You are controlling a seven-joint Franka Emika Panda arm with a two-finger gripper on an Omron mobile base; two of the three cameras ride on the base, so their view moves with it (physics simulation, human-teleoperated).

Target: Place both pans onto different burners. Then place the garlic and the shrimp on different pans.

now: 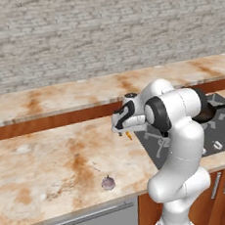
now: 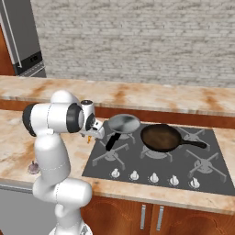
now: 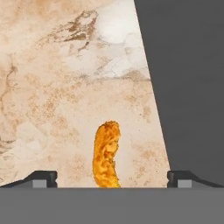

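The orange shrimp [image 3: 107, 154] lies on the marble counter just left of the cooktop edge. My gripper [image 3: 112, 178] hangs over it, open, one fingertip on each side and nothing held. From the base views, the gripper [image 1: 122, 129] [image 2: 93, 133] points down at the shrimp [image 1: 129, 135] [image 2: 88, 139]. The steel pan [image 2: 123, 123] sits on the rear left burner, and the dark pan [image 2: 159, 137] [image 1: 209, 112] sits on the middle burner. The front left burner [image 2: 113, 154] is bare. The garlic [image 1: 108, 183] [image 2: 33, 167] rests near the counter's front edge.
The dark cooktop [image 2: 137, 165] [image 3: 188, 87] has white knobs [image 2: 153, 176] along its front. A raised marble ledge [image 1: 59, 98] runs behind the counter under the brick wall. A steel appliance [image 2: 23, 41] stands at the far left.
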